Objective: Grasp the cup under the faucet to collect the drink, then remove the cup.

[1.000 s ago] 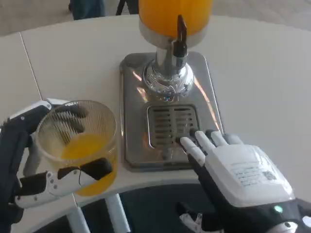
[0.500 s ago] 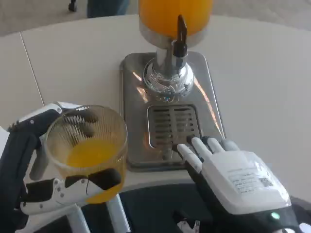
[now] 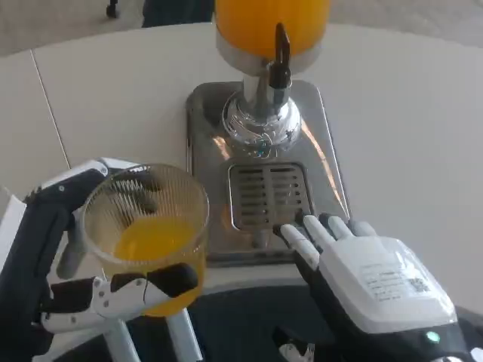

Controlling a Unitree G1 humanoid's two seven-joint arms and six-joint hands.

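Ribbed glass cup [image 3: 147,230] gripped, overhanging table [image 3: 407,128] edge

Bright, even daylight, pale bench [image 3: 407,113] nearly washed out at upper right, white glare streaks on the steel drip tray [image 3: 321,162] and chrome dispenser base [image 3: 260,124], soft faint shadows, slight blur on the near right hand [image 3: 370,283] at lower right

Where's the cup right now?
In the head view the cup, partly filled with orange drink, sits lower left, held by the left hand, just left of the dispenser's metal base and off the drip grate.
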